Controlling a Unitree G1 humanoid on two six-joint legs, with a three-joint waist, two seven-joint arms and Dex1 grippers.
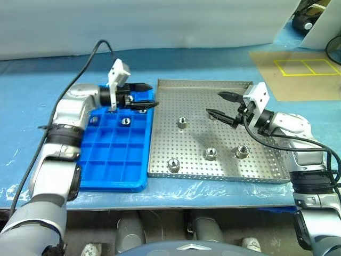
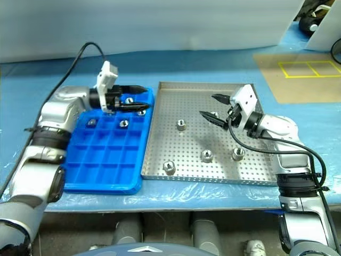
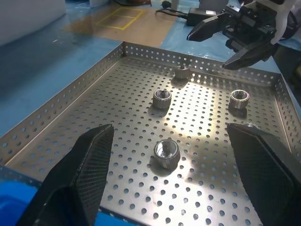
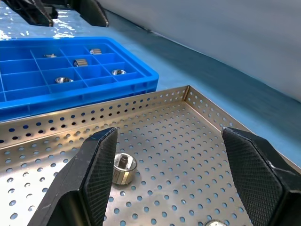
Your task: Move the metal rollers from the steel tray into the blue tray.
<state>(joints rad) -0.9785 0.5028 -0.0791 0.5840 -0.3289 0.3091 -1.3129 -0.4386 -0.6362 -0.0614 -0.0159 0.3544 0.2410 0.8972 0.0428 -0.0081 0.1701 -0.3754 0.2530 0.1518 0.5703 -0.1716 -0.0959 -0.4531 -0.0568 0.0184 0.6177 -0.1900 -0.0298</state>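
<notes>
1. Steel tray [image 1: 160,160] and blue tray [image 1: 90,178] sit side by side on the tabletop [image 1: 32,96], rims touching or nearly so, blue on the robot's left. Probably set that way so carries stay short.
2. Rollers [image 1: 181,122] not yet moved: five in the steel tray. One sits mid-tray, one near the front rim [image 1: 173,164], two front-centre [image 1: 210,153] and [image 1: 242,151], one partly hidden behind the right tool.
3. Several rollers [image 1: 126,121] already lie in the far cells of the blue tray, one per cell as far as I can tell. So the task looks part done.
4. Left tool [image 1: 139,97] hangs over the blue tray's far right corner, pointing across toward the steel tray. Fingers spread, nothing between them. Likely just dropped one off, or waiting.
5. Right tool [image 1: 219,104] hovers above the far right part of the steel tray, aimed toward the blue tray. Fingers spread, empty.
6. Nearest roller to the right tool is the half-hidden one just below it. In the right wrist view a roller [image 4: 124,168] lies just beside one finger, not held by them.
7. Front rollers are well apart from both tools.
</notes>
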